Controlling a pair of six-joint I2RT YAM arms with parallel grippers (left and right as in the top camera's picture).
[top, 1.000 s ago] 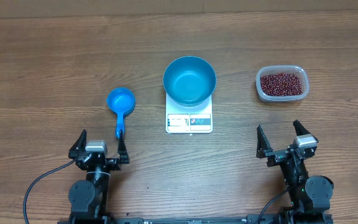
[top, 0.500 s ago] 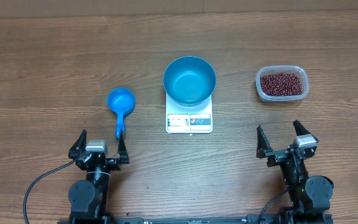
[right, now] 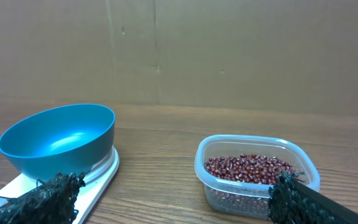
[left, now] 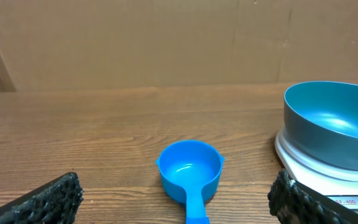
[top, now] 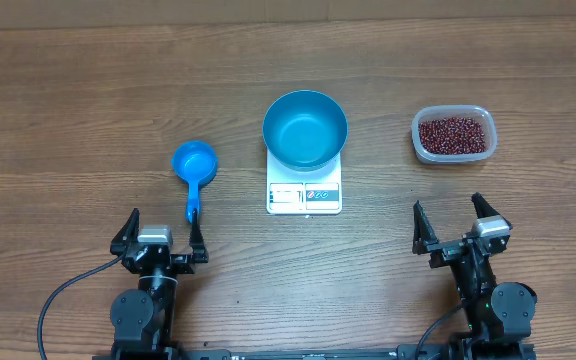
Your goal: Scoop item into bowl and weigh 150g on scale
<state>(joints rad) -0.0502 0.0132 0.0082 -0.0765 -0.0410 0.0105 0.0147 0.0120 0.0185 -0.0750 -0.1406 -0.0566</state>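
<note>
Both wide open, empty, touching nothing: left end effector (top: 165, 216) near scoop (top: 194, 163), right end effector (top: 447, 204).

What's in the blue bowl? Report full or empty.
Empty. The bowl is bare blue inside; the beans lie in the clear tub.

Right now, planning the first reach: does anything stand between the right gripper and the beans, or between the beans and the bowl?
Nothing visible: only bare table lies between the right gripper and the beans, and between beans and bowl.
</note>
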